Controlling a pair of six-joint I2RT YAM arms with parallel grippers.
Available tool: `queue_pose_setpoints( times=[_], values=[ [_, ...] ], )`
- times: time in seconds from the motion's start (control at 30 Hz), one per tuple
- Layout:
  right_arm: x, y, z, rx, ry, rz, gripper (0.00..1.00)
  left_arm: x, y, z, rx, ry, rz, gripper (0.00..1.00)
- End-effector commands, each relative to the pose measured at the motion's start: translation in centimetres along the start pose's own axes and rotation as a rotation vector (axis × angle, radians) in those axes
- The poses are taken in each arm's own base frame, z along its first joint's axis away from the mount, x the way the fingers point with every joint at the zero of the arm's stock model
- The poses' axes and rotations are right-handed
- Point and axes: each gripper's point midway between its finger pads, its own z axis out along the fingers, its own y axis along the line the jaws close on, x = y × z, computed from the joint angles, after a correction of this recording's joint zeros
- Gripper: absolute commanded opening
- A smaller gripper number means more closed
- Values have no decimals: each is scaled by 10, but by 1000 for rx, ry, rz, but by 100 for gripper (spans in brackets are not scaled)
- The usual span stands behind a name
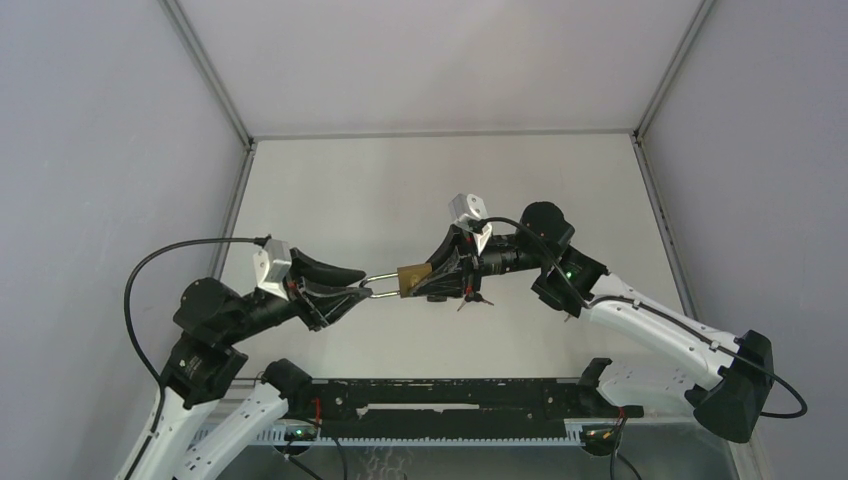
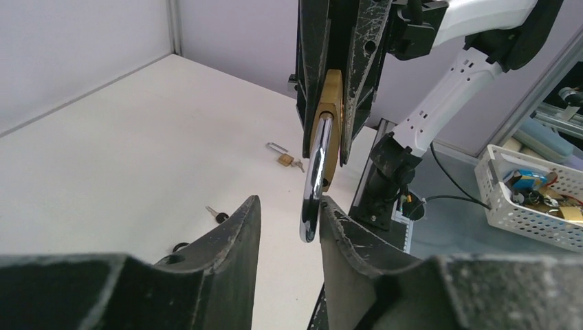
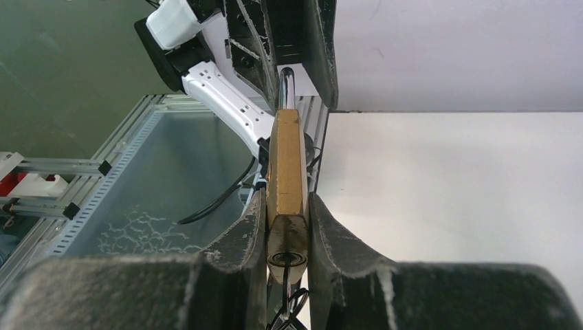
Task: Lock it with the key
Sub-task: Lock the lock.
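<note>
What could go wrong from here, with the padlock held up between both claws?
1. The left claw stands open around the shackle, touching it on one side only. Closing off-centre may slip on the smooth steel.
2. Only the right claw grips the padlock, above the table. A hard push might pivot or drop it.
3. The keys dangling underneath could snag.

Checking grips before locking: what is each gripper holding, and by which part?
The right gripper clamps the padlock by its body; the left gripper straddles the shackle without clamping it.
</note>
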Motion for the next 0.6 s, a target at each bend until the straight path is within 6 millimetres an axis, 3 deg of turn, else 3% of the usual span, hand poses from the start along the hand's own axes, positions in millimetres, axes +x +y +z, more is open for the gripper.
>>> queue_pose_setpoints(
  times=[0.0, 0.07, 0.17, 0.2, 0.33, 0.47, 0.57],
  values=[
    [-45, 10, -2, -9, -116, -148, 0, -4, -6, 8, 52, -19, -24, 38],
    [-46, 10, -1, -8, -122, -141, 0, -4, -7, 10, 67, -23, -35, 30],
    [-44, 8, 0, 2, -116, -137, 0, -7, -10, 15, 92, -37, -50, 4],
    [-43, 7, 1, 7, -116, -138, 0, -7, -10, 17, 93, -37, -59, 1],
    [-50, 6, 6, -4, -150, -136, 0, -6, -13, 21, 123, -60, -67, 0],
    [-51, 7, 16, -18, -171, -119, 0, -19, -14, 24, 137, -145, -17, 0],
    [-50, 14, 21, -50, -174, -112, 0, -14, -10, 25, 130, -151, 67, 0]
  ],
)
